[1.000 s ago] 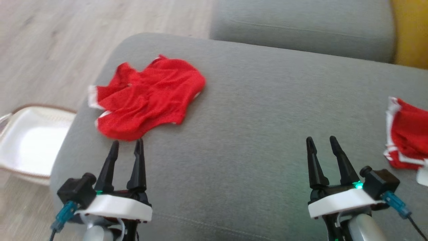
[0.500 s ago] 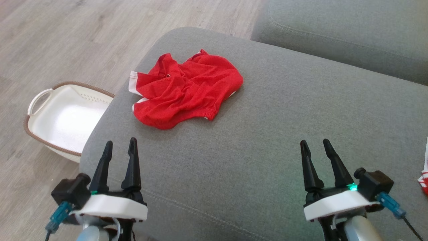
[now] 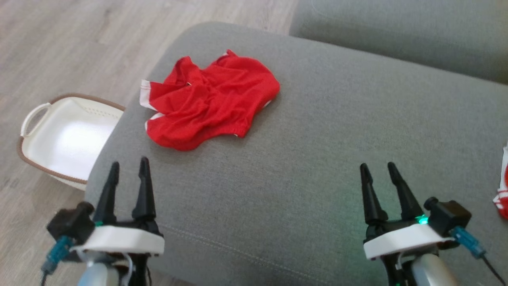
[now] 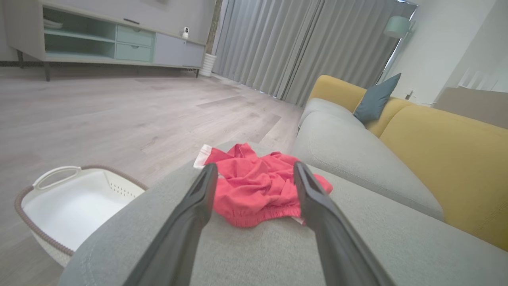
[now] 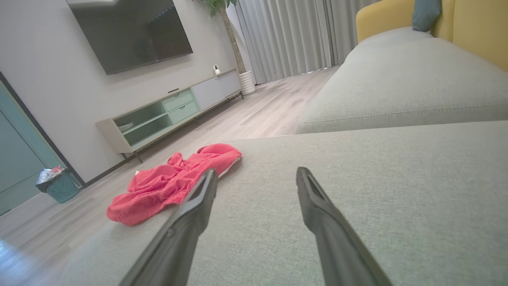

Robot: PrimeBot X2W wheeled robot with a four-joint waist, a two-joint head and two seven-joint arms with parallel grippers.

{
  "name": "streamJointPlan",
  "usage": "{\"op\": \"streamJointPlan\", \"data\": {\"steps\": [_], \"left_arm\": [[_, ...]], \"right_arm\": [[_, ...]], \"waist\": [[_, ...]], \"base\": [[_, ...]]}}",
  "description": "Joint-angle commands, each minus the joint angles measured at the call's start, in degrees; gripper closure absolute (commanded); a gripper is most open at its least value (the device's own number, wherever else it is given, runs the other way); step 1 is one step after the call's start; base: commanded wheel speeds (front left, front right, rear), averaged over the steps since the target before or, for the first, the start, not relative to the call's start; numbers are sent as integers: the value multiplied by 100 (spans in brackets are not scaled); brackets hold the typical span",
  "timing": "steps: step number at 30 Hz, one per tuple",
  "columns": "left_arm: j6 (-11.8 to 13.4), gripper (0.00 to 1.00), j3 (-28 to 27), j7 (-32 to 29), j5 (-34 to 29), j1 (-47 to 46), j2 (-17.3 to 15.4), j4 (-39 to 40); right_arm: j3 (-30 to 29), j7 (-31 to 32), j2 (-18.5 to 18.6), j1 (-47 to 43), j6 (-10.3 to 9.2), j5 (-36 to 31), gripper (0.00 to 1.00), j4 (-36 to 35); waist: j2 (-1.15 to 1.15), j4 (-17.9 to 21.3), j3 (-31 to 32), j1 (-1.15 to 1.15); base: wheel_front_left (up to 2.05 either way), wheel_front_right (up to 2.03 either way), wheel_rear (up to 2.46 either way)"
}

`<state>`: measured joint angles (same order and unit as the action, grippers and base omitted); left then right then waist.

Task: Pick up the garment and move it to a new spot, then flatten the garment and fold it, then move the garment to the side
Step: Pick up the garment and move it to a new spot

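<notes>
Swinging round to the robot's left, the head has carried the whole scene sideways across its view over the last second; that is the camera turning, not the things sliding. The big grey sofa cushion (image 3: 317,159) is the work surface, with pale wood floor (image 3: 59,47) beyond its rounded end. Far more of the white basket (image 3: 67,143) on the floor at the cushion's left end shows than a second ago, and it looks empty.

The red garment (image 3: 210,105) has not been touched. It lies in the same crumpled heap near the cushion's far left corner, white trim showing at its left edge, not hanging over the side. From the left wrist view it sits straight ahead, framed between that arm's two fingers, so I'd say the turn was made to line that arm up on it.

Both arms hover low over the near part of the cushion. The left gripper (image 3: 129,161) is spread wide and empty, near the heap's front edge but clear of it. The right gripper (image 3: 377,164) is just as wide, holding nothing, well apart from the garment.

A second piece of red cloth (image 3: 503,194) has slipped almost out at the right edge.

So the task has barely begun: the pick-up is the step in hand, and the reach has just started.
</notes>
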<state>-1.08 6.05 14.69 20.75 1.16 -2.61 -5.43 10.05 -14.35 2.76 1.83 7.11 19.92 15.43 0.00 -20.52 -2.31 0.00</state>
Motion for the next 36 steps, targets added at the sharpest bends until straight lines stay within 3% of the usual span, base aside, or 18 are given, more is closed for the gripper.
{"op": "streamJointPlan", "data": {"steps": [1, 7, 13, 19, 27, 36], "left_arm": [[-75, 0, -305, 31, -112, -465, -27, 227], [-332, 0, -660, 31, -396, -1210, -217, -99], [-524, 0, -573, -335, -401, -2516, -829, -1044], [-630, 0, -75, -1464, -200, -3930, -1511, -2305], [-639, 0, 1129, -2744, 1044, -5153, -2209, -3577], [-640, 0, 1591, -3512, 1470, -5726, -2625, -4763]], "right_arm": [[31, -21, 11, 301, 37, -95, 0, -244], [-341, 123, 11, 490, 37, -363, 0, -519], [-837, 414, 11, 716, 37, -727, 0, -1078], [-1194, 789, 11, 1036, 37, -1024, 0, -1834], [-1281, 1071, 11, 1308, 37, -1081, 0, -2532], [-1300, 1129, 11, 1350, 37, -1054, 0, -2878]], "waist": [[0, 118, -186, 0], [0, 325, -686, 0], [0, 510, -1241, 0], [0, 784, -1850, 0], [0, 1201, -2436, 0], [0, 1520, -2776, 0]], "base": [[0, 0, 0], [0, 0, 0], [0, 0, 0], [0, 0, 0], [0, 0, 0], [0, 0, 0]]}}
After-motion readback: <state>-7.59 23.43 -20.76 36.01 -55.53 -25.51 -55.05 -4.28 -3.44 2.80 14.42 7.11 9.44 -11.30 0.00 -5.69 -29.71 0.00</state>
